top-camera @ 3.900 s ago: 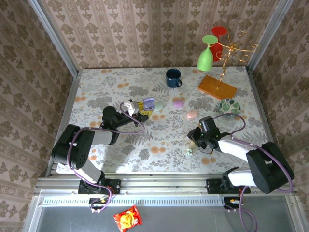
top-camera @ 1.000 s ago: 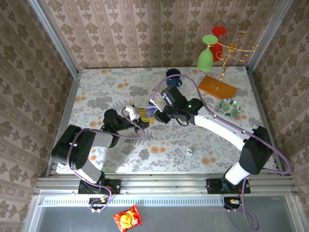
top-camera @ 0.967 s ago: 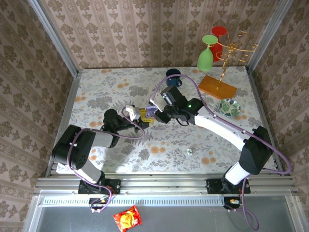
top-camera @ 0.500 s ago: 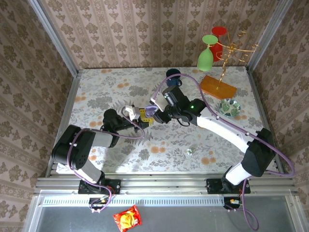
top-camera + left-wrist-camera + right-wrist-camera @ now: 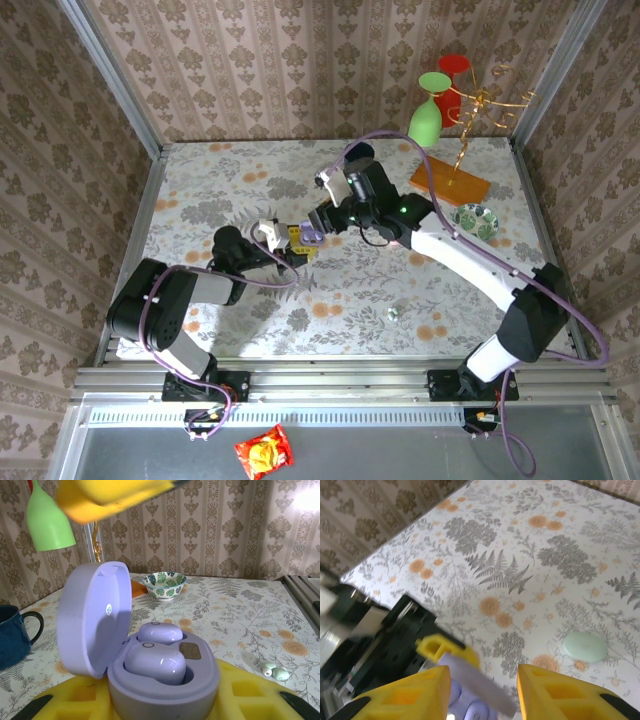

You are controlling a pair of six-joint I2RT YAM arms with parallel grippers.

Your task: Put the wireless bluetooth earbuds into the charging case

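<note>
The lilac charging case (image 5: 165, 692) sits with its lid (image 5: 95, 620) swung open, and my left gripper (image 5: 162, 702) is shut on its base. Two purple earbuds (image 5: 155, 661) (image 5: 160, 631) lie in its wells. In the top view the case (image 5: 308, 235) is left of centre, at the left gripper (image 5: 295, 245). My right gripper (image 5: 325, 220) hovers just above and behind it, open, with nothing between its yellow fingers (image 5: 405, 695). The right wrist view looks down on the case lid (image 5: 475, 672). Two small greenish earbuds lie loose on the table.
A blue mug (image 5: 15, 630) stands at the back. A patterned bowl (image 5: 474, 220) and an orange-based rack (image 5: 448, 180) with a green glass (image 5: 425, 120) fill the back right. A pale green pebble (image 5: 585, 646) lies near the case. The right arm's cable arcs over the table's back.
The right gripper has lifted off the case and moved toward the table's back, its jaws wider than a second ago. The left gripper and the case have not moved.
</note>
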